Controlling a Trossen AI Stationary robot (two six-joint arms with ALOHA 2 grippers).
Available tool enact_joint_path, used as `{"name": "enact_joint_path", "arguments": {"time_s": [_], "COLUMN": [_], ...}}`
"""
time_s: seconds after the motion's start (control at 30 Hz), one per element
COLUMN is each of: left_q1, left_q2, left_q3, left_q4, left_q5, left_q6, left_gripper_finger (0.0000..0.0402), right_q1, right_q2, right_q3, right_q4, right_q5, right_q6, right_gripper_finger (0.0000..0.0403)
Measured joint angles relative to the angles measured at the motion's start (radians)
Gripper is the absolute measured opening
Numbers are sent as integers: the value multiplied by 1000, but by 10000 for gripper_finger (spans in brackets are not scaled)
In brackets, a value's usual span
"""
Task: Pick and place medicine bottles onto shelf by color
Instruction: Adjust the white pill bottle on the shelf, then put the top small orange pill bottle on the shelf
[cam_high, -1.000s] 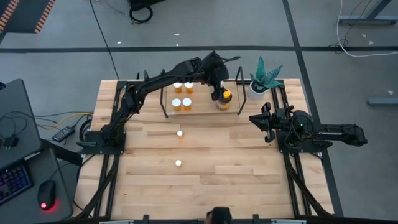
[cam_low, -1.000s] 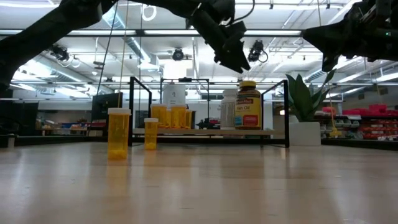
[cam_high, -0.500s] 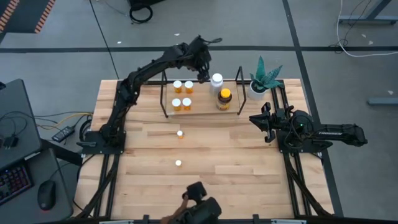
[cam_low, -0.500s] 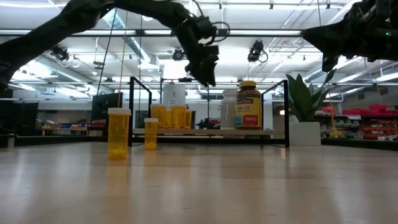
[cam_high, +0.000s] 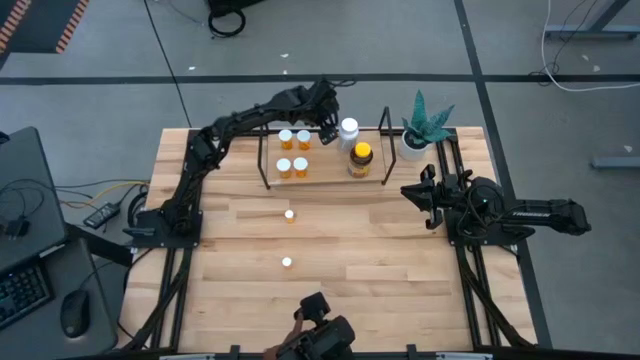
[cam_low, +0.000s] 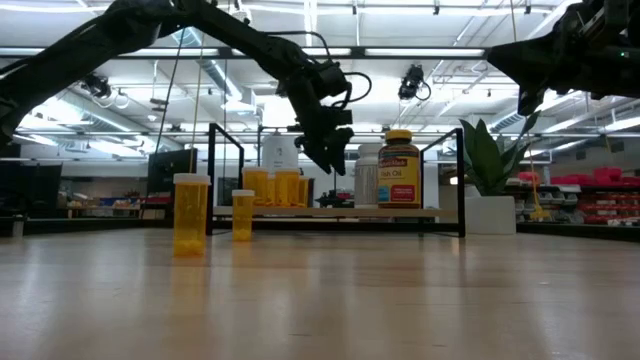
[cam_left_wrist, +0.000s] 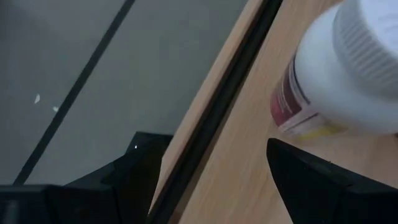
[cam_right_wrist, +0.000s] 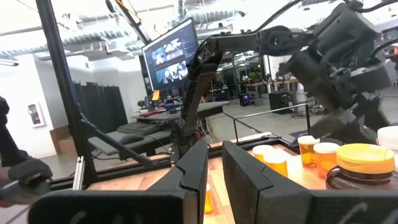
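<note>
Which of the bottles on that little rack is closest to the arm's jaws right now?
The big white bottle at the rack's back edge: the left gripper hangs right beside it, while the amber bottle and four small orange ones stand farther away.

**Orange, white, amber and black on pale wood**

The desk (cam_high: 330, 290) is light wood with visible grain. The shelf (cam_high: 268, 160) has thin black rods around a pale wooden board. Four small bottles (cam_high: 293, 153) on it are orange with white caps; two more small bottles (cam_low: 191, 214) on the desk look translucent orange-yellow. The bigger white bottle (cam_left_wrist: 348, 68) carries a label with a red and yellow band. The amber bottle (cam_low: 400, 168) has a yellow cap and yellow label. Both arms are black. The plant (cam_high: 428, 117) is green in a white pot.
</note>
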Motion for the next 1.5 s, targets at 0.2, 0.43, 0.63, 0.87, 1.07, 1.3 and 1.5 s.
{"name": "enact_joint_path", "arguments": {"time_s": [0.2, 0.43, 0.63, 0.87, 1.07, 1.3, 1.5], "left_q1": [-16, -33, -45, -48, -48, -49, -55], "left_q2": [0, -1, -1, -1, -1, -15, -109], "left_q3": [-46, -45, -45, -45, -45, -38, -22], "left_q4": [91, 158, 166, 194, 224, 199, 102], "left_q5": [3, 13, 31, 69, 84, 123, 130], "left_q6": [2, 6, 7, 7, 7, 33, 37], "left_gripper_finger": [295, 295, 295, 295, 295, 295, 295], "right_q1": [0, 0, 0, 0, 0, 0, 0], "right_q2": [0, 0, 0, 0, 0, 0, 0], "right_q3": [0, 0, 0, 0, 0, 0, 0], "right_q4": [0, 0, 0, 0, 0, 0, 0], "right_q5": [0, 0, 0, 0, 0, 0, -1], "right_q6": [0, 0, 0, 0, 0, 0, 0], "right_gripper_finger": [57, 57, 57, 57, 57, 57, 57]}}
